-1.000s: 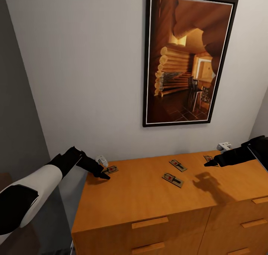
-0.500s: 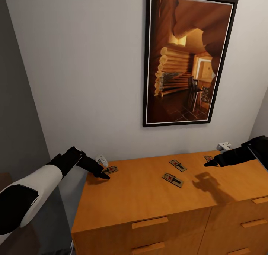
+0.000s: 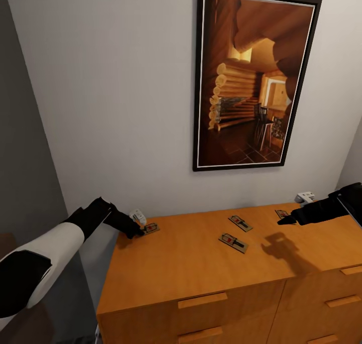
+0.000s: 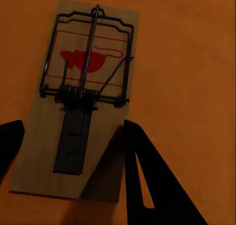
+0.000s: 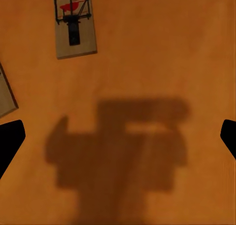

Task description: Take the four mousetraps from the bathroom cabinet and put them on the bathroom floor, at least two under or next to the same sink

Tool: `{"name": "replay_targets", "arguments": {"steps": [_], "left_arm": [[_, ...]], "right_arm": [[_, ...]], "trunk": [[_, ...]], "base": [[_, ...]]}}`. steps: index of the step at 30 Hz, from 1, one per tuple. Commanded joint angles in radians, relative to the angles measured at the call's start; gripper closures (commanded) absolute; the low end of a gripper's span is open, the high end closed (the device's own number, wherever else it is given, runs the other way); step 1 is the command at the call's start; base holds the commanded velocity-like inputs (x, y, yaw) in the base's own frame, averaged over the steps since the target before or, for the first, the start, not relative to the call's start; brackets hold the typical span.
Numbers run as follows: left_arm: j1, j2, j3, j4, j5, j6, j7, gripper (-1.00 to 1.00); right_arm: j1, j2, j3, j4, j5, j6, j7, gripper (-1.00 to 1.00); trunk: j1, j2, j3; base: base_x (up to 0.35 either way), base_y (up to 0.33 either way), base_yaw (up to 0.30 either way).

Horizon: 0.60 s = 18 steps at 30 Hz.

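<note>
Presently the left tool (image 4: 73,146), fingers apart, straddles the end of the mousetrap (image 4: 81,97) at the cabinet (image 3: 201,268) worktop's left rear corner; pick-up step, next close and lift; right tool (image 3: 282,220) hovers apart.

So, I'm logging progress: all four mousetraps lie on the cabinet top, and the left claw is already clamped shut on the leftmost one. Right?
Not quite. The left claw is open, its fingers straddling the leftmost mousetrap, as the left wrist view shows. All four do lie on the cabinet top.
</note>
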Motion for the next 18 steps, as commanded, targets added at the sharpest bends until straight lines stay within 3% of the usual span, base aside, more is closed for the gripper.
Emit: {"name": "replay_targets", "arguments": {"steps": [1,9,18], "left_arm": [[0.004,0.000,-0.004,0.023,-0.013,0.011,-0.006,1.00],[0.004,0.000,-0.004,0.022,-0.042,0.028,-0.004,1.00],[0.004,0.000,-0.004,0.022,-0.047,0.029,-0.003,1.00]], "right_arm": [[-0.001,-0.001,0.002,-0.001,0.008,0.004,0.008,-1.00],[-0.001,-0.003,0.000,-0.001,0.008,0.004,0.008,-1.00],[-0.001,-0.003,0.000,-0.001,0.008,0.004,0.008,-1.00]], "trunk": [[0.000,-0.001,-0.002],[0.000,-0.001,-0.002],[0.000,-0.001,-0.002]], "base": [[0.000,0.000,0.000],[0.000,0.000,0.000],[0.000,0.000,0.000]]}}
